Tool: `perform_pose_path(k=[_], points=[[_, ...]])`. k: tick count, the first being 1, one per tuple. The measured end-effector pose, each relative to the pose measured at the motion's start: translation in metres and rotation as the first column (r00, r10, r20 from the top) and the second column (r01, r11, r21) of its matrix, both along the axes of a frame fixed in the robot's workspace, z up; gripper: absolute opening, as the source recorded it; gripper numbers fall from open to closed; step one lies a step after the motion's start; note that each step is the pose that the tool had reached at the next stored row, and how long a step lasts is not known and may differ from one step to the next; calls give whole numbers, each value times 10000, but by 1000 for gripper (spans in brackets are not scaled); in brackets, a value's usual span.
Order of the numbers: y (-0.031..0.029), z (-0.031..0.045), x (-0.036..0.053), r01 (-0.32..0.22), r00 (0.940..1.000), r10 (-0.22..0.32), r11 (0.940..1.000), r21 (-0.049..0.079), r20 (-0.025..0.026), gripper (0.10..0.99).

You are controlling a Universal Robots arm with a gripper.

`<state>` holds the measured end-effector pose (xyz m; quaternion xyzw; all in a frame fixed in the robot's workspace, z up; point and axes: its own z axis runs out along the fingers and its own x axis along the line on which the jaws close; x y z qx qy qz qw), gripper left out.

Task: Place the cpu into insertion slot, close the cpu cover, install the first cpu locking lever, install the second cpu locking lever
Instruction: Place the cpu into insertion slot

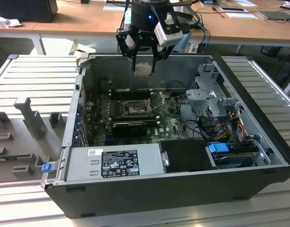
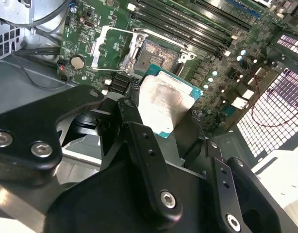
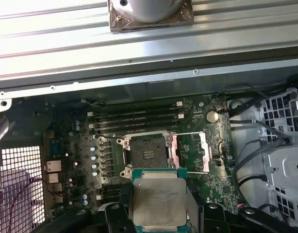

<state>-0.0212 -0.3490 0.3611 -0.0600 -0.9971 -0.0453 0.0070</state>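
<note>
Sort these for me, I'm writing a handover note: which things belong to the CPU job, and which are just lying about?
Job: cpu, held by the end effector; socket, empty; cpu cover, swung open.
Lying about: memory sticks; power supply; drive cage.

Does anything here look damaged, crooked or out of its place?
Nothing looks broken or spilled. The small square cpu with pale grey metal top, held by the gripper above the black computer case, looks blotchy and smeared. The thin silver metal cpu cover lies open beside the empty socket.
</note>
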Motion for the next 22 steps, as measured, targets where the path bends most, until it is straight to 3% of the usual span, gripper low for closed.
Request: perform_pose_path(k=[22], points=[[0,-1,0,643,9979,-643,9979,0,0,529]])
